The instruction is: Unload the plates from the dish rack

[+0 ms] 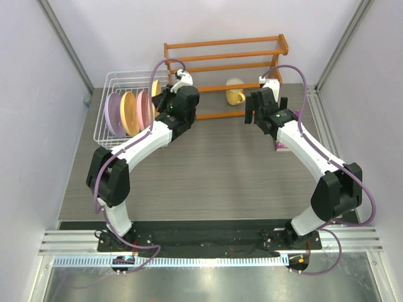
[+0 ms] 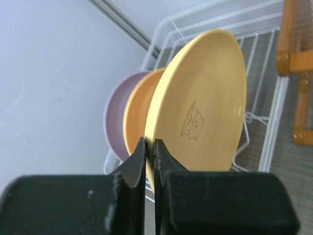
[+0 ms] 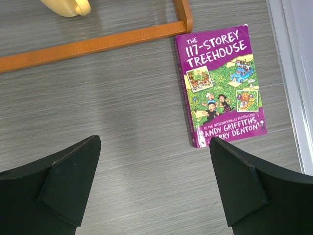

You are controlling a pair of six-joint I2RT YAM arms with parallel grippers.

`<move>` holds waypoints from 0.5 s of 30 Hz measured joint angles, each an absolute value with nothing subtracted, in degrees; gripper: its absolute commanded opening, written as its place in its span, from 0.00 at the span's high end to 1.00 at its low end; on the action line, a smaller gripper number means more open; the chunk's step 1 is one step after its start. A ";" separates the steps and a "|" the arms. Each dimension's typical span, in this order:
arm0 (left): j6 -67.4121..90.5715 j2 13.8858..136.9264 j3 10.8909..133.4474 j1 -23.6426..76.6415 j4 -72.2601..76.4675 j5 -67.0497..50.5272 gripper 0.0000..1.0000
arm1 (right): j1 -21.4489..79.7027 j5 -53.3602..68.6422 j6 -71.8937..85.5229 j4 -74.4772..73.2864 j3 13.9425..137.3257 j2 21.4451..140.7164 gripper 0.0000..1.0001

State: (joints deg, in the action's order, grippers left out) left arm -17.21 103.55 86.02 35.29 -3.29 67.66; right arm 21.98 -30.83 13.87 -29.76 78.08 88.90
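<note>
Bright, even light; soft shadows

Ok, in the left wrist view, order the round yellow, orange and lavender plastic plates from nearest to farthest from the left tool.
1. Round yellow plastic plate: front of the row, its rim pinched in the shut left tool.
2. Round orange plastic plate: just behind it, peeking out on the left.
3. Round lavender plastic plate: rearmost, furthest left.

the left gripper (image 1: 161,99) hides part of the yellow plate (image 1: 154,87); the mug (image 3: 66,7) is cut off above in the right wrist view.
</note>
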 measured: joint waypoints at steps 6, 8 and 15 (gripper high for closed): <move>-21.89 101.12 86.00 36.29 0.91 70.48 1.00 | 21.19 -30.65 14.04 -29.78 77.87 88.88 0.00; -20.62 99.00 86.21 36.80 -1.32 70.02 1.00 | 20.86 -30.13 14.24 -29.76 77.84 88.86 0.00; -7.62 92.31 91.26 37.74 -16.95 60.45 1.00 | 20.51 -24.84 15.53 -29.47 77.62 86.65 0.00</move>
